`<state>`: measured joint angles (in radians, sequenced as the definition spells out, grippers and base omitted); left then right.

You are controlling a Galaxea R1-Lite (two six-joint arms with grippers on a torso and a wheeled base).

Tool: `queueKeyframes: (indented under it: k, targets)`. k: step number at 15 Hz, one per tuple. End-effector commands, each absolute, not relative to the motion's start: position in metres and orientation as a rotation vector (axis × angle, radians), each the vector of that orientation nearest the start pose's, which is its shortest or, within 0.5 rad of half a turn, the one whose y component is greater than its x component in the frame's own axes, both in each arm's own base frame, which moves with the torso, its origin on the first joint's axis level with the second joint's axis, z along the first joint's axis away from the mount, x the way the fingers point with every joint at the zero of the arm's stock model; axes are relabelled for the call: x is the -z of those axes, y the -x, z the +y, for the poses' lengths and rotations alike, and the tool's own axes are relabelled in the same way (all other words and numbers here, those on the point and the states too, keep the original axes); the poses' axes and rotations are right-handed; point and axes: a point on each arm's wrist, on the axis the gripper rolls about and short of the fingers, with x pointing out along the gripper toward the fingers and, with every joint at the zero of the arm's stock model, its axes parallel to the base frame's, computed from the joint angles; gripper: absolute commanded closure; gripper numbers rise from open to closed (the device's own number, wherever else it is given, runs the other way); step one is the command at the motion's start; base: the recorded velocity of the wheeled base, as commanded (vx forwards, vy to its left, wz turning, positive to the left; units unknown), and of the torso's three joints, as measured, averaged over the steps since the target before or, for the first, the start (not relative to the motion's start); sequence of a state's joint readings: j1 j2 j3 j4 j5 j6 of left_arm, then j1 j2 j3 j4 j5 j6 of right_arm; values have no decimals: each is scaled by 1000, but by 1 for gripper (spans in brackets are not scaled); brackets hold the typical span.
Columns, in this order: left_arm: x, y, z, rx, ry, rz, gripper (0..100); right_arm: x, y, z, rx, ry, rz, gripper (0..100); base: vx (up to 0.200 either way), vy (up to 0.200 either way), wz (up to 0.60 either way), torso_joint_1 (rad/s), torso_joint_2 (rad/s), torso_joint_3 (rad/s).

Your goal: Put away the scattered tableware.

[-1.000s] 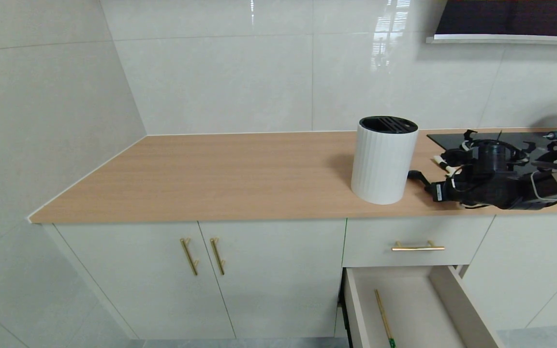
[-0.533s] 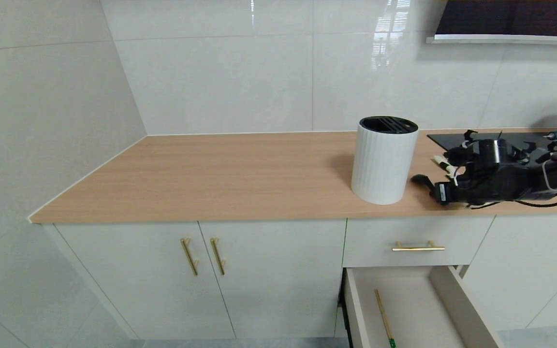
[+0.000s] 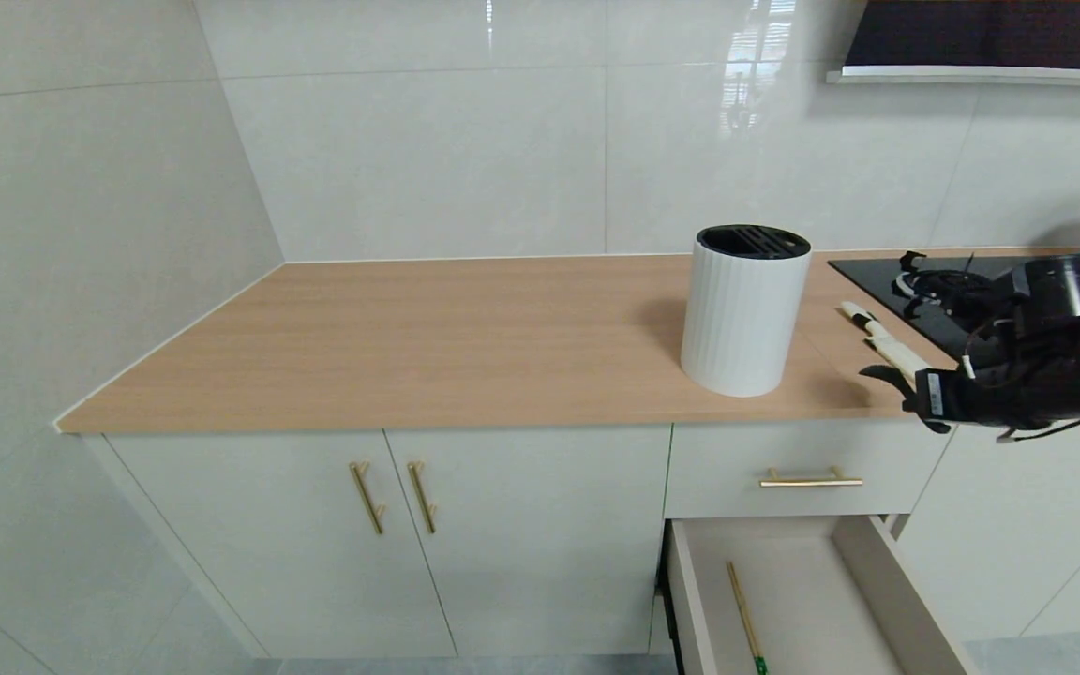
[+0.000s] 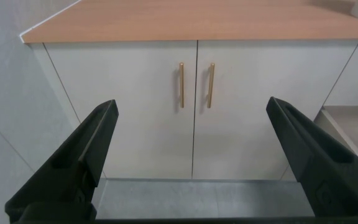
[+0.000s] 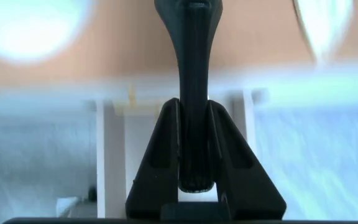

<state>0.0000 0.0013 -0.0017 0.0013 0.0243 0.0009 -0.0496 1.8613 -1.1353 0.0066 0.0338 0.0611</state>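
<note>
Head view: right gripper (image 3: 915, 398) at bench (image 3: 456, 337) front edge, right of white holder (image 3: 744, 319); chopstick (image 3: 743, 614) in open drawer (image 3: 863, 572)
Left wrist view: left gripper (image 4: 191, 106) spread wide before cupboard doors (image 4: 154, 124)
Right wrist view: right gripper clenched on black utensil (image 5: 191, 37)

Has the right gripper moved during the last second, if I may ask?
Yes: the right gripper has drawn away from the white holder, rightward and toward the counter's front edge.

Bright even light, soft shadows — glare on tiles (image 3: 754, 56)
</note>
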Motion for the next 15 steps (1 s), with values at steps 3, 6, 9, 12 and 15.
queueKeyframes:
  k: [3, 6, 9, 12, 15]
  targets:
    - [-76, 23, 1, -25, -2, 2, 0, -164, -273, -13, 63, -105, 716, 100, 0, 0, 0, 0, 0, 0]
    - [-76, 23, 1, -25, 0, 2, 0, -137, -258, -3, 34, -91, 719, 100, 0, 0, 0, 0, 0, 0]
    - [-76, 23, 1, -25, 0, 2, 0, -119, -264, 3, 10, -81, 743, 100, 0, 0, 0, 0, 0, 0]
    - [-76, 23, 1, -25, 0, 2, 0, -107, -271, 3, 37, -69, 762, 100, 0, 0, 0, -139, 321, 178]
    - [-76, 23, 1, -25, -2, 2, 0, -103, -270, 10, 21, -55, 766, 100, 0, 0, 0, -203, 479, 269]
